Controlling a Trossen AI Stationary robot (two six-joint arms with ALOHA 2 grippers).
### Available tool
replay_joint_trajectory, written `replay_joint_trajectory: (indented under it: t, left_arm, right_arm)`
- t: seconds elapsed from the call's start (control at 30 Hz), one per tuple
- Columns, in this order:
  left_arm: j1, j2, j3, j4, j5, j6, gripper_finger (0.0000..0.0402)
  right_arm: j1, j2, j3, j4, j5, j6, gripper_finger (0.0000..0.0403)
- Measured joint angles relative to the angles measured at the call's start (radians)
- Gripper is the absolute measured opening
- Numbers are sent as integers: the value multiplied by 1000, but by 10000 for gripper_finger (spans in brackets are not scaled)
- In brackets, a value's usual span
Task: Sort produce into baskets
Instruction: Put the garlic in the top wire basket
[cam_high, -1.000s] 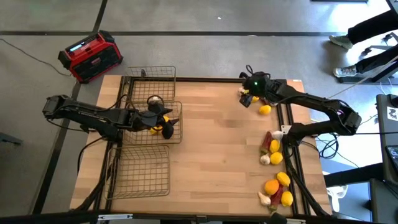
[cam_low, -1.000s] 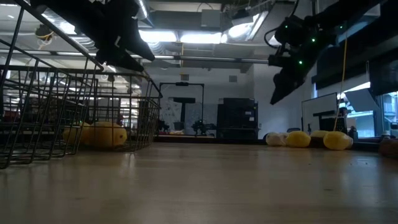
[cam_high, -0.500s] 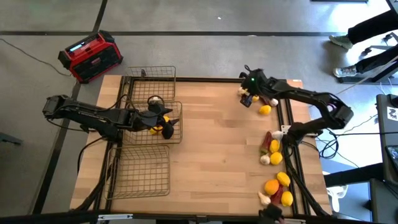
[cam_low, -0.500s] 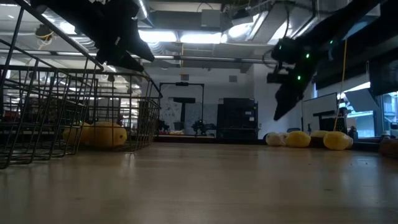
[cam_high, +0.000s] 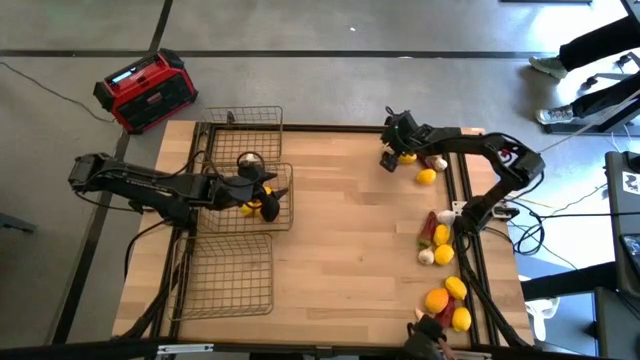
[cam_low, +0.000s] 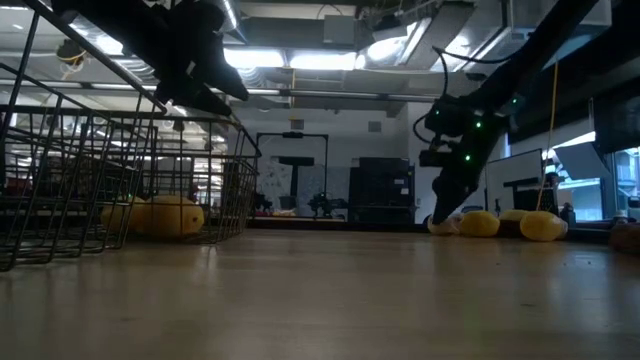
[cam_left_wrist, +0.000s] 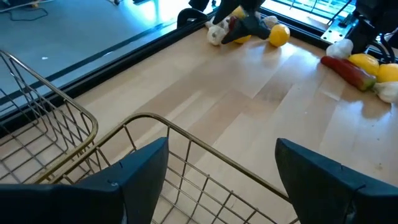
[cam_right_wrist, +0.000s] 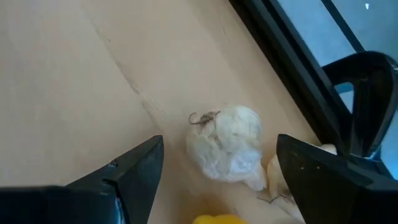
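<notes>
My right gripper is open and low over the table's far right part. A whitish garlic bulb lies on the wood between its fingers, apart from both. A second garlic bulb and a lemon lie beside it. My left gripper is open and empty above the middle wire basket, which holds lemons. A far basket and a near basket flank it.
More produce lies along the table's right edge: a lemon, a red chili, lemons, garlic, an orange. A red-and-black box stands on the floor at far left. A person's legs show at far right.
My right gripper has gone down toward the table and a little toward the left edge, coming over the garlic bulb with its fingers on either side of it.
</notes>
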Motion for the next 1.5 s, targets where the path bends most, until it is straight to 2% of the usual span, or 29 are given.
replay_joint_trajectory:
  t: [0.23, 0.6, 0.77, 1.03, 1.23, 1.5]
  left_arm:
    - [0, 0, 0, 0, 0, 0, 290]
    - [0, 0, 0, 0, 0, 5, 290]
    - [0, 0, 0, 0, 0, 5, 290]
    - [-1, 0, 0, 30, 0, 10, 290]
    - [-2, 0, 0, 76, 0, 31, 290]
    - [-2, 25, 0, 162, 52, 51, 290]
  right_arm:
    - [2, 29, 0, 4, 15, 0, 292]
    - [2, 76, 0, 42, 10, -27, 178]
    - [2, 77, 0, 53, -52, -27, 142]
    - [3, 77, 0, 52, -219, 22, 140]
    - [22, 73, 0, 53, -382, 58, 142]
    - [173, 73, 0, 139, -411, 60, 142]
